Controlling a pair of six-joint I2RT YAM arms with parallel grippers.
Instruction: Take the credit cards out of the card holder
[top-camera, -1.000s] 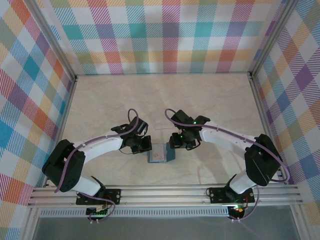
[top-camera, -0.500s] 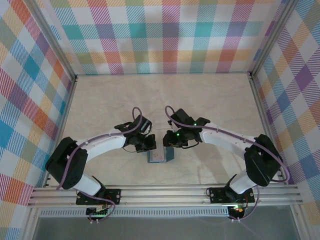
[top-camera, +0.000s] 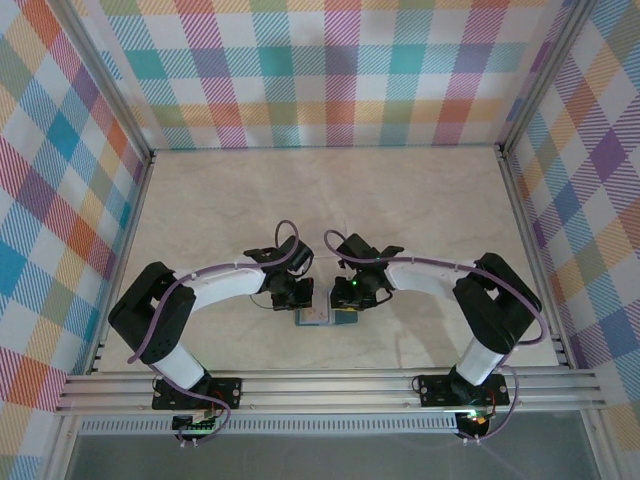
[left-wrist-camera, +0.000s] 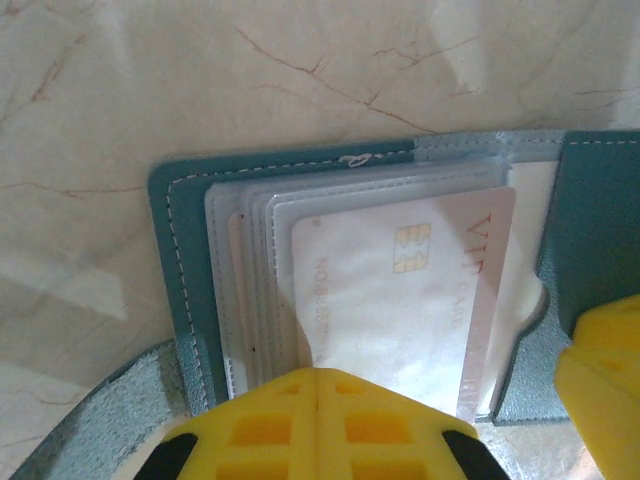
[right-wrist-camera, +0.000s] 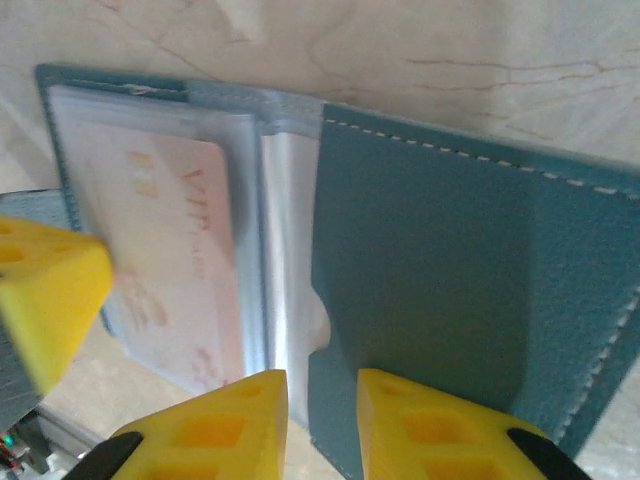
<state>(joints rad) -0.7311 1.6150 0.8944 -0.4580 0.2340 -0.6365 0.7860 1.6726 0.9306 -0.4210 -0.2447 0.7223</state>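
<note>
Near the front middle of the desk (top-camera: 400, 200), between the two arms, the card holder (top-camera: 344, 320) lies open. At its left side, the left gripper (left-wrist-camera: 315, 388) has its yellow fingers pressed together, tips down at the near edge of the pocket stack; whether anything is pinched between them cannot be told. The left wrist view shows the teal left cover with pale stitching, and on it a fan of clear sleeves (left-wrist-camera: 228, 300). The top sleeve holds a pale credit card (left-wrist-camera: 400, 310) with a gold chip (left-wrist-camera: 410, 247) and faint VIP lettering; the card sits inside its sleeve, its right end near the fold. Further right, the other teal cover spreads over the desk. The right gripper (right-wrist-camera: 322, 395) stands at that cover's inner edge, its fingers a narrow gap apart: one over the clear sleeve, the other over the teal cover, with the edge running between them.
</note>
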